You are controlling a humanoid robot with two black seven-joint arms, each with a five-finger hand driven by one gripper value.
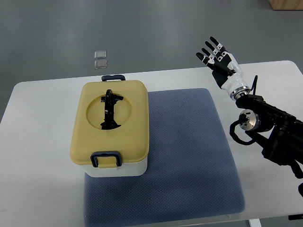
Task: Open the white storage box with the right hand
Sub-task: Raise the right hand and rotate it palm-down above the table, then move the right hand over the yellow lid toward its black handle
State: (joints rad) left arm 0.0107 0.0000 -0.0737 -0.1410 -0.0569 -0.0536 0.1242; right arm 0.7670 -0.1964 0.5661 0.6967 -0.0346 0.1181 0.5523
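The white storage box stands on the left part of the table, its tan lid shut down on it. A black carrying handle lies flat in the lid's round recess. Dark blue latches sit at the near edge and the far edge. My right hand is raised over the table's far right, well to the right of the box, fingers spread and holding nothing. Its arm comes in from the right edge.
A blue-grey mat covers the middle of the white table, and the box overlaps its left edge. Two small clear squares lie on the grey floor beyond the table. A wooden corner shows at the top right.
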